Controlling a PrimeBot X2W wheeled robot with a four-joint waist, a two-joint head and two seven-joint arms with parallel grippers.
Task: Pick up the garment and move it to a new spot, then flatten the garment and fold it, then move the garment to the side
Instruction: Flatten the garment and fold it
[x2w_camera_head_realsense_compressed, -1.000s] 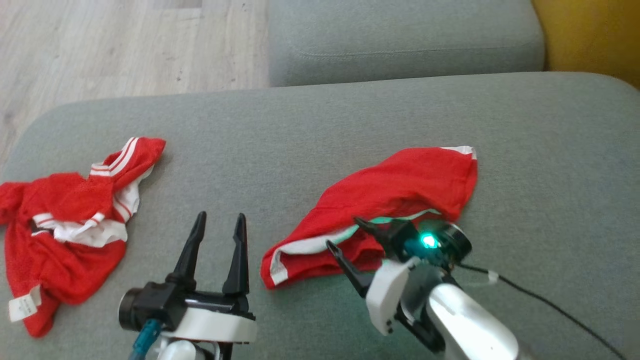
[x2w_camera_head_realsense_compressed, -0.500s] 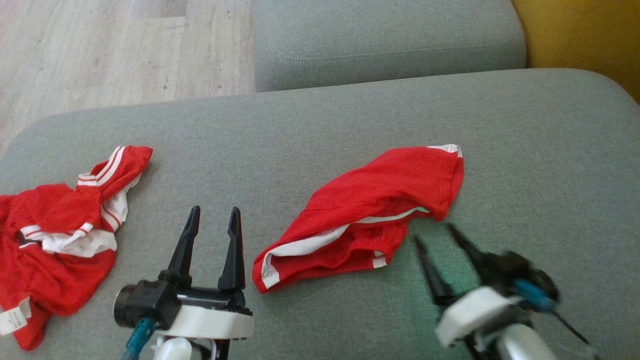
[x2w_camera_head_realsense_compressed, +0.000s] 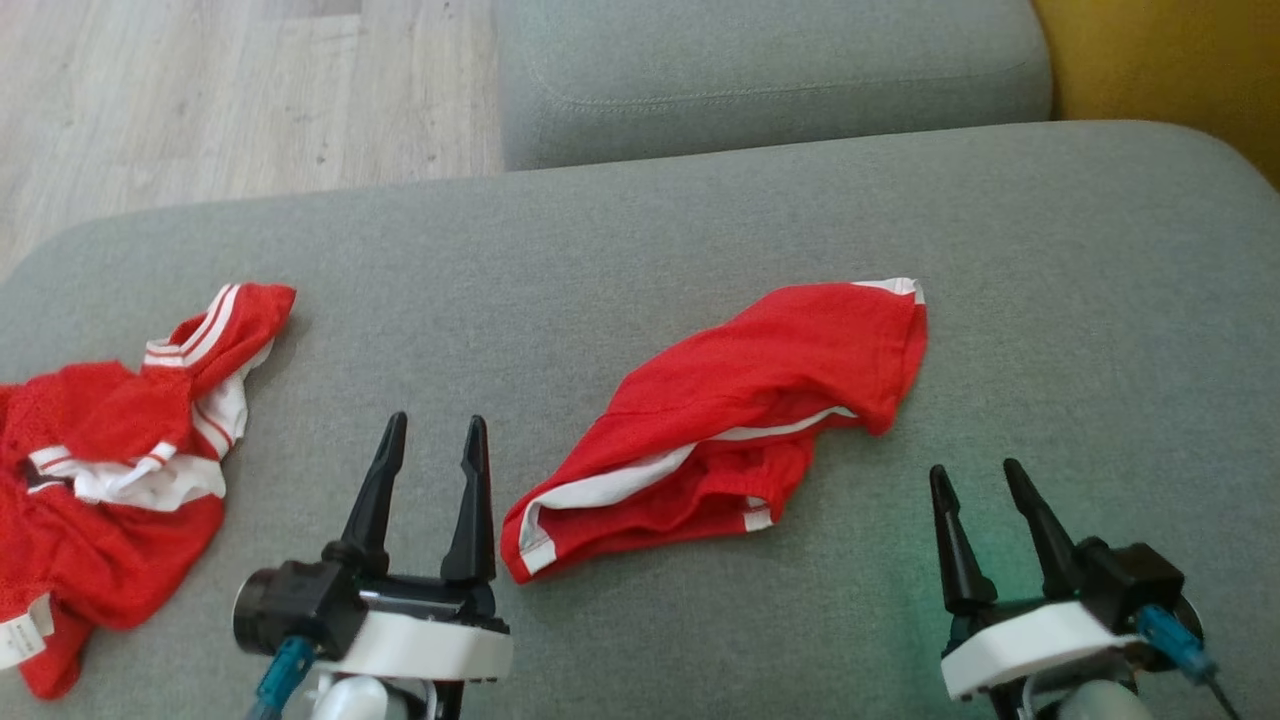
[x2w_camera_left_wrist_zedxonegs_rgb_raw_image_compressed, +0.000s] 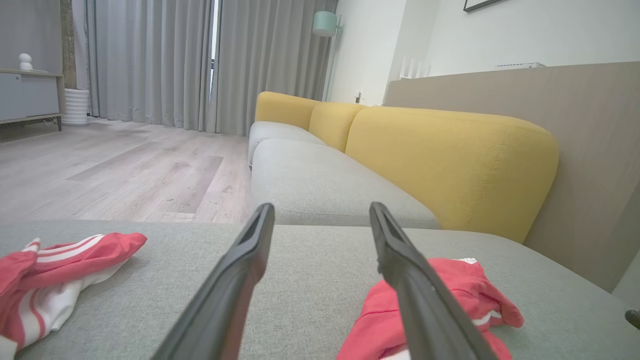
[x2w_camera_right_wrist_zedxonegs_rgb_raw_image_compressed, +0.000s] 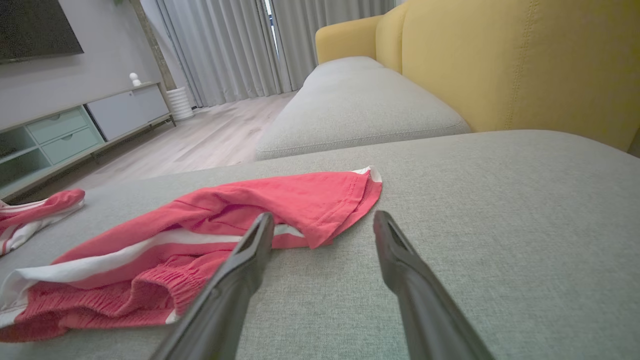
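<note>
A crumpled red garment (x2w_camera_head_realsense_compressed: 740, 400) with white trim lies on the grey seat cushion (x2w_camera_head_realsense_compressed: 700, 230), mid-picture in the head view. My left gripper (x2w_camera_head_realsense_compressed: 437, 423) stands open just left of its near corner, touching nothing. My right gripper (x2w_camera_head_realsense_compressed: 975, 469) is open too, a short way right of and nearer than the cloth. From the left wrist the garment (x2w_camera_left_wrist_zedxonegs_rgb_raw_image_compressed: 465, 285) sits partly behind the right finger of that gripper (x2w_camera_left_wrist_zedxonegs_rgb_raw_image_compressed: 322, 207). In the right wrist view it (x2w_camera_right_wrist_zedxonegs_rgb_raw_image_compressed: 240, 200) spreads ahead and left of the open gripper (x2w_camera_right_wrist_zedxonegs_rgb_raw_image_compressed: 324, 216).
A second red and white garment (x2w_camera_head_realsense_compressed: 110, 440) is bunched at the cushion's left edge. Another grey cushion (x2w_camera_head_realsense_compressed: 760, 70) lies beyond, the yellow backrest (x2w_camera_head_realsense_compressed: 1160, 60) to the right, wooden floor (x2w_camera_head_realsense_compressed: 200, 90) at far left. Bare cushion stretches right of the garment.
My right gripper has drawn back from the garment's near edge to the lower right, empty. The cloth stays on the cushion. The left gripper has held still; the camera shifted slightly.
</note>
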